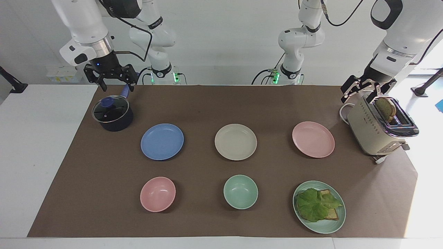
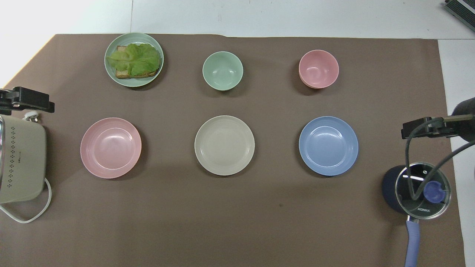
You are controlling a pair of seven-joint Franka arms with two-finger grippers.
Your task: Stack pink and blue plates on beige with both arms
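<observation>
Three equal plates lie in a row across the brown mat. The beige plate (image 1: 235, 141) (image 2: 224, 145) is in the middle. The blue plate (image 1: 162, 141) (image 2: 328, 145) lies toward the right arm's end and the pink plate (image 1: 313, 139) (image 2: 110, 147) toward the left arm's end. All three are bare and apart from each other. My right gripper (image 1: 117, 86) (image 2: 423, 128) hangs open over the dark pot, holding nothing. My left gripper (image 1: 361, 95) (image 2: 26, 101) hangs open over the toaster, also with nothing in it.
A dark pot with a glass lid (image 1: 112, 113) stands at the right arm's end and a cream toaster (image 1: 373, 133) holding a bread slice at the left arm's end. Farther from the robots stand a pink bowl (image 1: 157, 193), a green bowl (image 1: 240, 191) and a green plate (image 1: 334, 224) with toast and lettuce.
</observation>
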